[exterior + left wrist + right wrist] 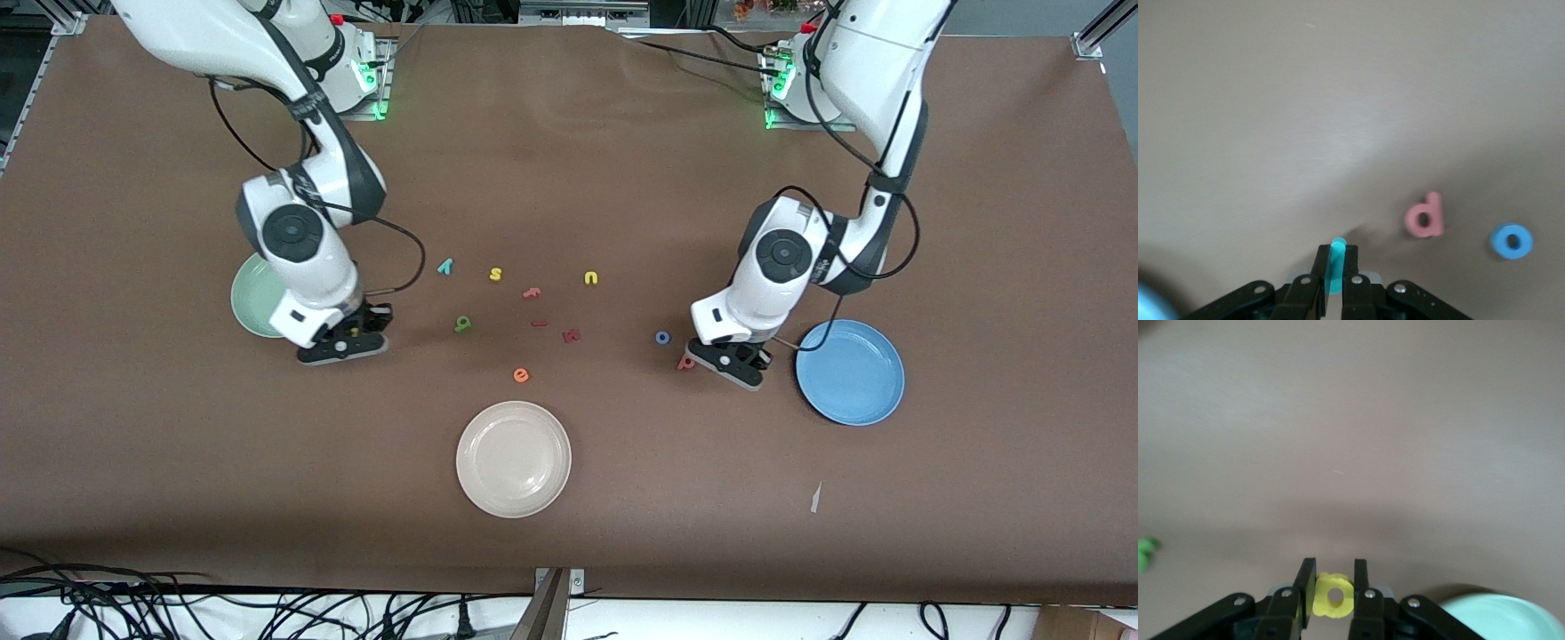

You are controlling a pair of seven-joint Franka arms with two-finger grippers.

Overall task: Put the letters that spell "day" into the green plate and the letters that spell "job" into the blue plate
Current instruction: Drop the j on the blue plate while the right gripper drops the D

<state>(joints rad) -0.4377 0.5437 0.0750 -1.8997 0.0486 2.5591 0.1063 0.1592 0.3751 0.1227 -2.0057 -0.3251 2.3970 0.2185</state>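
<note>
My left gripper (1336, 257) is shut on a teal j (1335, 267), low over the table between the salmon-pink b (686, 362) and the blue plate (849, 372). The b (1425, 215) and the blue o (1511, 241) lie close together on the cloth; the o (662, 338) lies slightly farther from the front camera. My right gripper (1333, 577) is shut on a yellow a (1335, 595), well above the table beside the green plate (253, 298). The plate's rim (1501, 617) shows beside the jaws. The green d (462, 324) and teal y (445, 265) lie mid-table.
A cream-white plate (513, 459) sits nearest the front camera. Loose letters lie mid-table: a yellow s (495, 274), a yellow u (591, 278), a salmon f (532, 292), an orange e (521, 375) and two small red pieces (571, 335). A scrap of paper (815, 498) lies nearer the front camera than the blue plate.
</note>
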